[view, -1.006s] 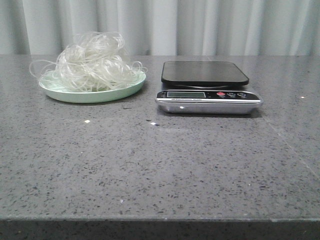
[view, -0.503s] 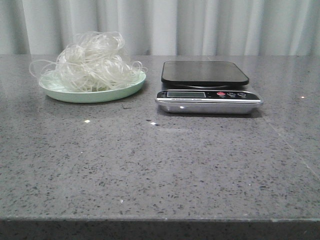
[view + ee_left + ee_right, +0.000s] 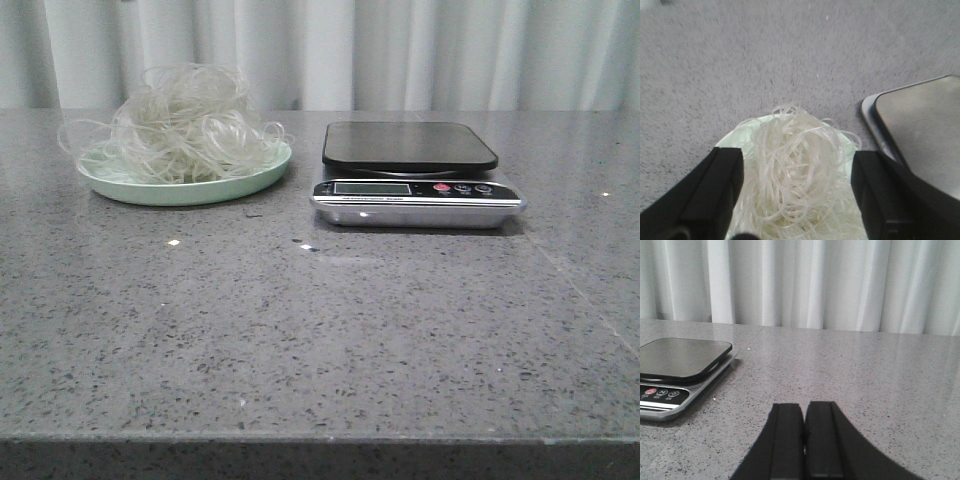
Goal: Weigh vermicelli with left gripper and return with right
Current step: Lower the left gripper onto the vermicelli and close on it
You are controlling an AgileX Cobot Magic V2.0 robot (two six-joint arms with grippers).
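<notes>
Whitish noodles [image 3: 185, 125] sit piled on the green plate [image 3: 250, 182] beside the scale [image 3: 410, 147], left gripper [image 3: 797, 195] wide open right above them, right gripper [image 3: 804, 440] closed and idle, so I'd guess next is dropping down and pinching the pile.

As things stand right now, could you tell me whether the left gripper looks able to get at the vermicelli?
Probably yes: the left gripper is open above the vermicelli, its fingers straddling the pile, with nothing between them.
</notes>
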